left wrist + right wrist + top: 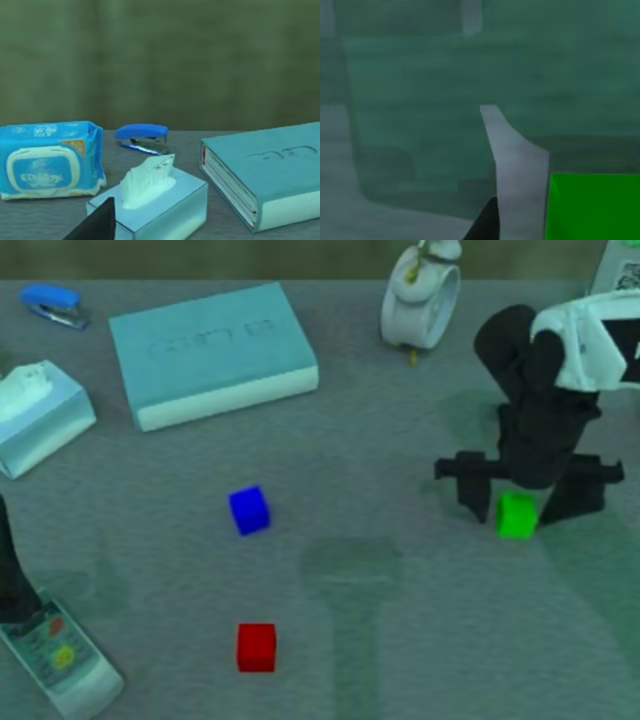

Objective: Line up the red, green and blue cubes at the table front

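Right claw over the green cube, ready to grab

Right claw (522, 502) is spread wide, straddling the green cube (517, 515) on the desk's (400, 640) right side; I'd centre it, drop straight, then squeeze. Left arm's parked.

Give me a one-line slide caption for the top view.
Right gripper open around the green cube, blue cube and red cube waiting mid-table, left arm parked at the left edge.

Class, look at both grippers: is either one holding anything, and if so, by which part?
Nothing is clearly held. The right gripper stands open astride the green cube, which sits on the table; contact cannot be told. The left arm is parked at the table's left edge.
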